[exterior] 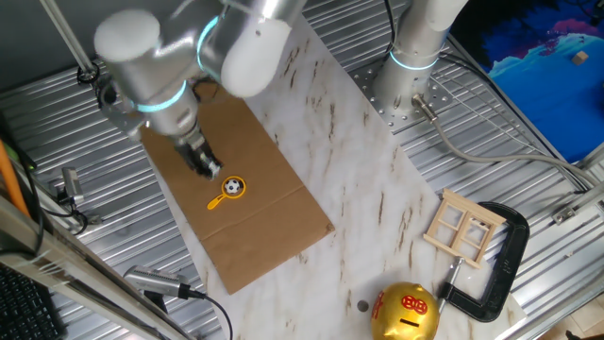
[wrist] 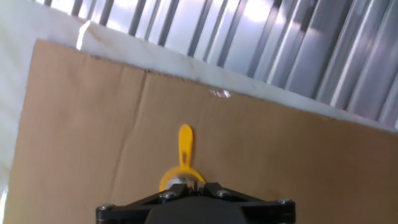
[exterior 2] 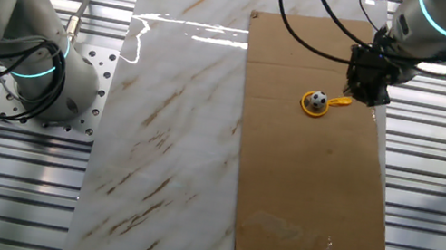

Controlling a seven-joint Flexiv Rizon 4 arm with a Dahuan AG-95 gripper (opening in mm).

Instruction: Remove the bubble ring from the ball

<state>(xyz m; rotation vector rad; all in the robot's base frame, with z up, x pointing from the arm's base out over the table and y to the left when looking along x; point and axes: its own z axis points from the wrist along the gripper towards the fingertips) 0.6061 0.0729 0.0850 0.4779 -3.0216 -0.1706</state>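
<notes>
While the gripper hangs low over the brown cardboard sheet in one fixed view, we see the bubble ring lying flat there with the ball sitting inside its loop, the fingertips just beside the loop's upper edge. On the counter, close together, stand a gold piggy bank, a small wooden window frame and a black clamp.

In the other fixed view we find the gripper close to the ring's handle, the ball plainly encircled by the bubble ring.

In the hand view the gripper's black body covers most of the loop; only the yellow handle and part of the bubble ring show on the cardboard sheet. The fingers are closed.
</notes>
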